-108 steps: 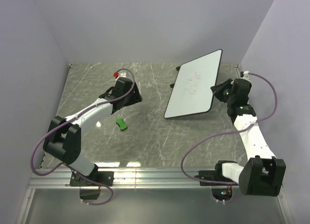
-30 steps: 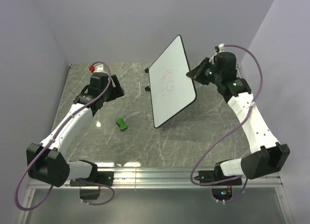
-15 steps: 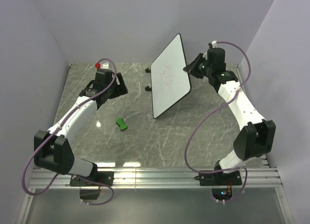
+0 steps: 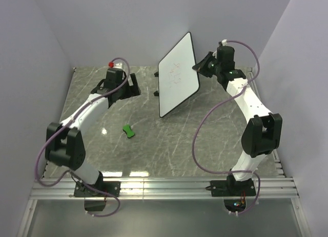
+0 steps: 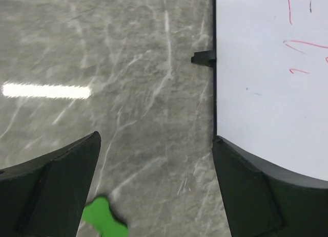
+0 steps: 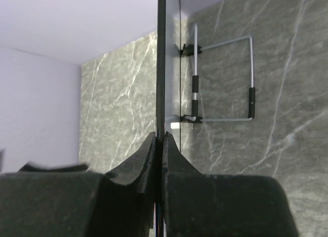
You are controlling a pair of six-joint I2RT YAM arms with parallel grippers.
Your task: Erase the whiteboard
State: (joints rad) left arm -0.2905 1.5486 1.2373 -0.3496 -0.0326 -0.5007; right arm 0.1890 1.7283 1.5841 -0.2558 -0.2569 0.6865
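Top external view: whiteboard at back centre of desk, tipped steeply up on edge, face turned leftward, upper right rim pinched in right claw. Cannot tell whether lower corner touching desk. Faint red scribbles on upper face, unwiped.

Right wrist view: board edge-on, thin black rim leading straight into claw. Jaws closed tight on it, no gap visible. Wire stand sticking out from back of board.

Left wrist view: left claw spread wide, holding nothing, hanging over bare desk just beside board's near rim. Small black foot on that rim. Green eraser flat on desk at bottom of frame, untouched; in top view, apart from claw, toward near side.

Judgement: step in hand is presenting board for wiping. Erasing proper not begun, eraser not yet picked up.

Next move, likely: raise left claw to board's near upper rim, eraser still left on desk. Calls for firm right-claw pinch against sideways push. Thin rim grip prone to pivot, so light touch advisable.
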